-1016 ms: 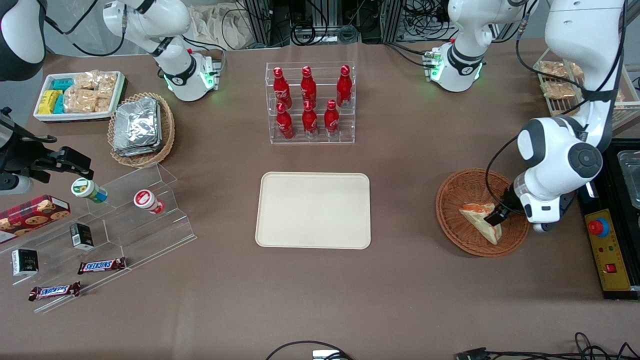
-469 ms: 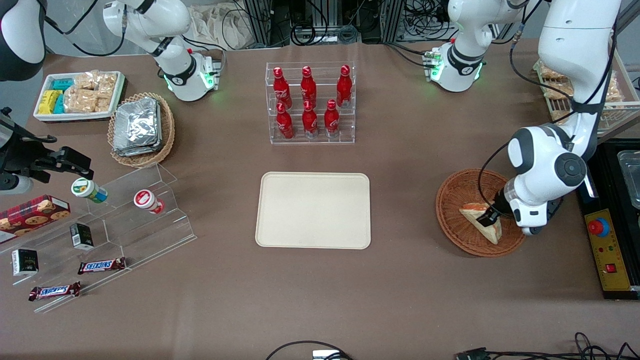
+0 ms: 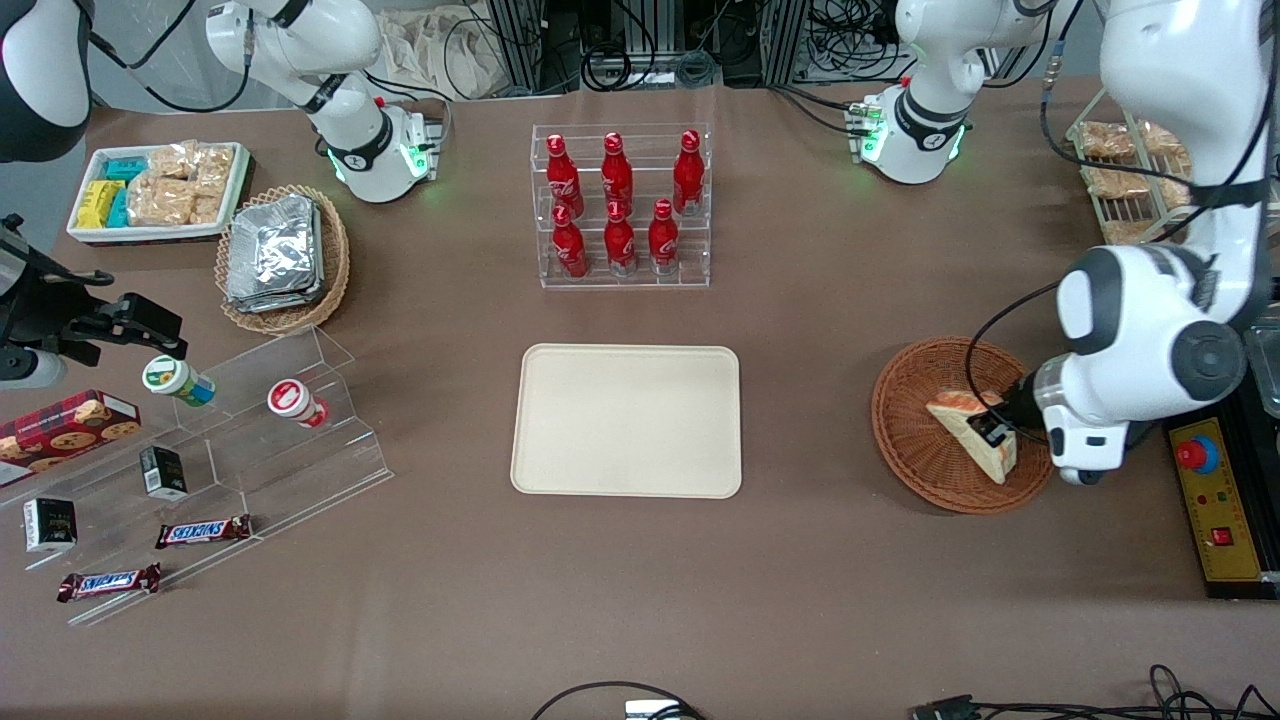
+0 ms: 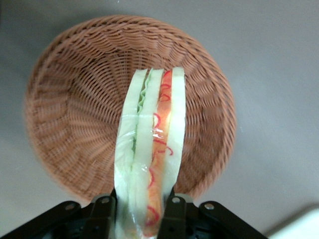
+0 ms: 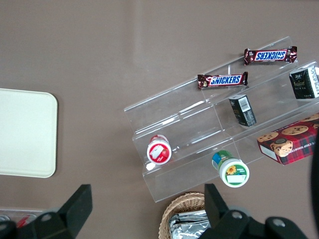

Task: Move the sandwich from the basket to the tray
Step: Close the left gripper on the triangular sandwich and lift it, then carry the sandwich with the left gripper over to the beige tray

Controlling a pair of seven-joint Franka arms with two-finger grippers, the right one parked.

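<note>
Hand [image 3: 992, 432] is clamped on the sandwich [image 3: 970, 435], one finger [image 4: 102, 211] on each bread face, cut edge with red and green filling facing the wrist camera. Sandwich is held edge-up, over the basket [image 3: 915, 440]; whether its lower tip touches the weave is unclear. Basket sits on the counter [image 3: 800, 580] toward the working arm's end. Tray [image 3: 627, 420] lies flat mid-counter, well apart from the basket. Bottle rack [image 3: 620, 205] stands farther from the front camera than the tray.
</note>
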